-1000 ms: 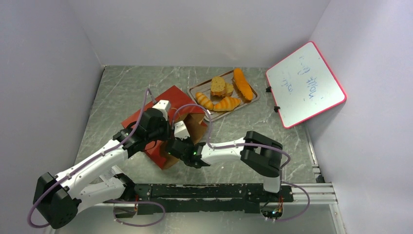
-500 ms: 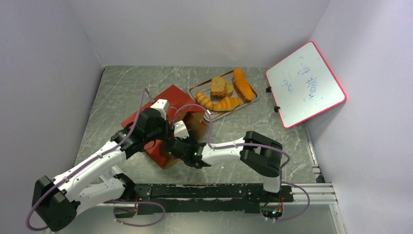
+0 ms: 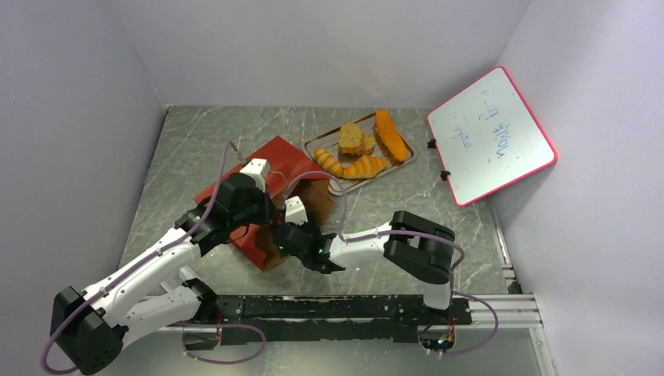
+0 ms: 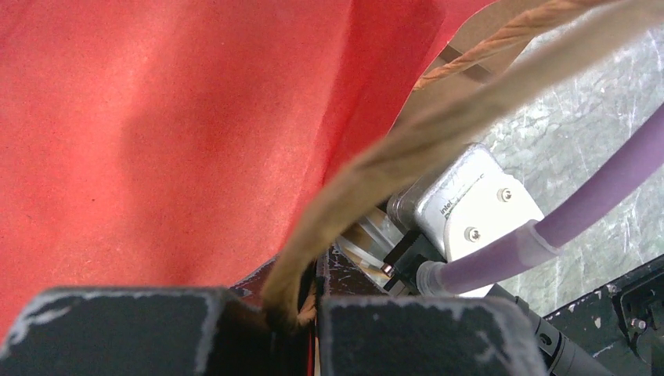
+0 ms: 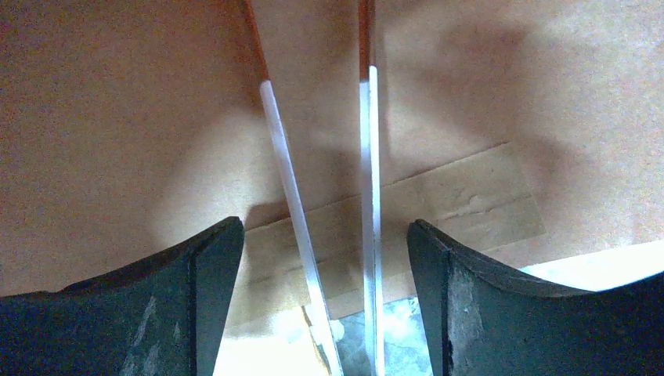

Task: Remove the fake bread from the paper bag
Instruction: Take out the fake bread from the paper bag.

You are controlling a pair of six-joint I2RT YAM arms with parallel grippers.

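We pinch the limp paper bag (image 3: 270, 157), lying on the counter (image 3: 196, 141), by its cord handle (image 4: 407, 149) in the left gripper (image 4: 313, 309), the right gripper (image 5: 322, 251) spread inside its mouth (visible breads (image 3: 364, 166), light and rigid, lie on the tray (image 3: 310, 144)): best grasped mid-body.

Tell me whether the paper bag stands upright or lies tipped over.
Tipped over: the paper bag lies on its side, one broad red face up toward the top camera.
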